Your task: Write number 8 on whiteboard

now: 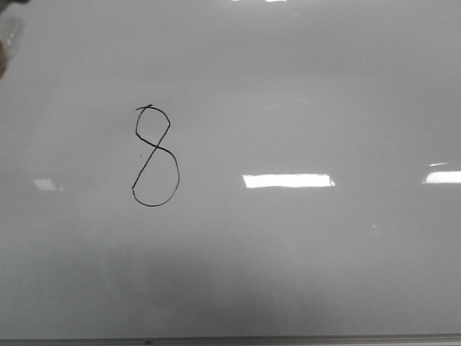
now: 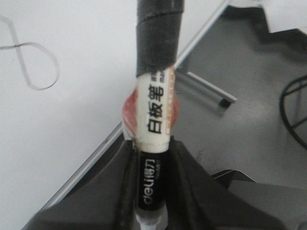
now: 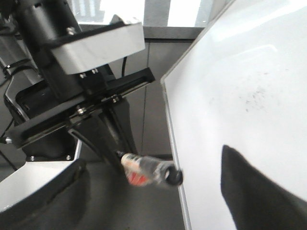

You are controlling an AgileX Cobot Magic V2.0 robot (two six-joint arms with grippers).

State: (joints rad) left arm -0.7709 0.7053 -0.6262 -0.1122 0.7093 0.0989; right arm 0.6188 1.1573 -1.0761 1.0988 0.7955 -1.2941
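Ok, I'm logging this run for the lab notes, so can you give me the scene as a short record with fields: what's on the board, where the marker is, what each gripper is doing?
board: whiteboard, glossy, with light reflections
drawing: number 8, thin black line, small upper loop, larger lower loop, left of the board's middle in the front view
marker: whiteboard marker, tape-wrapped near the tip, off the board's edge
left gripper: shut on the marker
right gripper: fingers partly in view, state unclear, holding nothing visible
task state: the 8 looks complete
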